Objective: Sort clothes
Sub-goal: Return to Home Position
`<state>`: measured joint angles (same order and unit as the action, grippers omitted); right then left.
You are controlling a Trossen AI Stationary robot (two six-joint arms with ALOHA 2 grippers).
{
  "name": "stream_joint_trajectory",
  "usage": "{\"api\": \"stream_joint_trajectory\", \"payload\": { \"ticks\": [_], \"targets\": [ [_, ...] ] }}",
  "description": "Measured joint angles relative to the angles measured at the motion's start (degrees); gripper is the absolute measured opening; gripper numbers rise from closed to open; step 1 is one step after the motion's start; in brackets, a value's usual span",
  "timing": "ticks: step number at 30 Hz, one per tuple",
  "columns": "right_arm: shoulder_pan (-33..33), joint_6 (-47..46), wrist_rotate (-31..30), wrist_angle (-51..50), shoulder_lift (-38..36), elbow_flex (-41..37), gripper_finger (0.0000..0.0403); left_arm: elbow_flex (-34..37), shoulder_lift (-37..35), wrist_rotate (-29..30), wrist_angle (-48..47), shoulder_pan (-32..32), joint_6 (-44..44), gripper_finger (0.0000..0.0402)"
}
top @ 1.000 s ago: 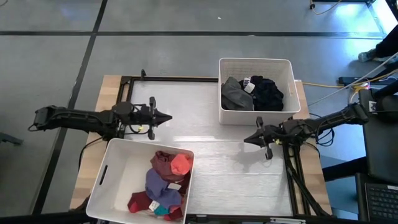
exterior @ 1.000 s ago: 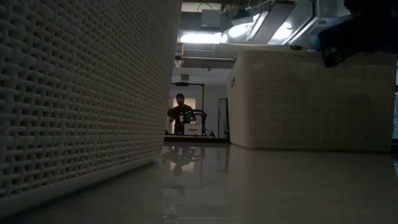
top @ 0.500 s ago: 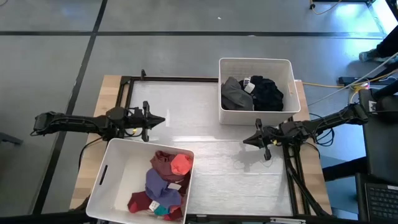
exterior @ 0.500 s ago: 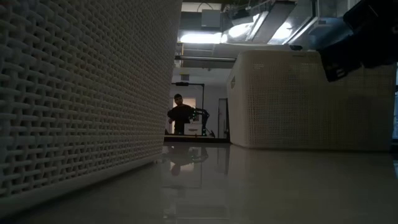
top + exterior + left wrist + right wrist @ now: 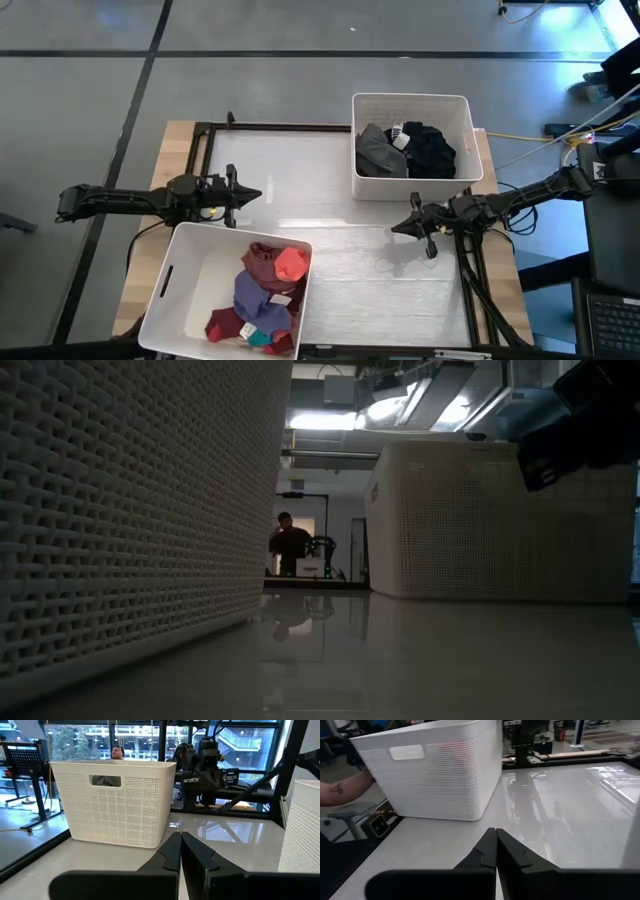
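Both grippers are closed on nothing. The left gripper (image 5: 252,193) hovers over the bench (image 5: 300,160) just past the far rim of the near bin (image 5: 190,275). The right gripper (image 5: 400,226) hangs just in front of the far bin (image 5: 410,98). The clothes (image 5: 268,290) all lie inside the two bins, dark ones far and bright ones near, and none shows on the bench. To go home cleanly, each arm should draw straight back along its own line, slowly, clear of the bin walls.
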<state>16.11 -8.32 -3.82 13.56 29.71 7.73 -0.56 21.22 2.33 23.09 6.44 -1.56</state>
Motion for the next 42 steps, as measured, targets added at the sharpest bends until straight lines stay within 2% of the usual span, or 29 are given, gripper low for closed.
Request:
{"api": "stream_joint_trajectory", "payload": {
  "ticks": [5,9,18,23,27,33,42],
  "targets": [
    [0.0,0.1,0.2,6.5,-0.2,-4.9,0.0004,0.0,-0.2,0.0,-0.5,0.0,0.0,0.0001],
    [0.0,0.6,0.9,6.5,-3.0,-6.6,0.0004,0.0,-0.2,0.0,-0.8,0.0,0.0,0.0002],
    [0.0,3.8,-3.1,-4.3,-15.5,-6.6,0.0003,0.0,-0.2,0.1,-1.6,0.0,0.5,0.0003],
    [0.0,3.8,0.8,-10.1,-23.7,-6.6,0.0003,0.0,-0.2,0.3,-1.6,0.0,0.5,0.0004],
    [0.0,4.3,1.8,-13.1,-29.7,-6.5,0.0003,0.0,-0.2,0.3,-1.5,0.0,0.5,0.0004],
    [0.0,5.4,-1.5,-12.9,-29.1,-6.5,0.0003,0.0,-0.2,0.2,-1.4,0.0,0.2,0.0004],
    [0.0,5.3,-1.4,-13.2,-28.9,-6.5,0.0003,0.0,-1.4,1.4,-3.6,0.0,0.0,0.0004]
  ]
}}
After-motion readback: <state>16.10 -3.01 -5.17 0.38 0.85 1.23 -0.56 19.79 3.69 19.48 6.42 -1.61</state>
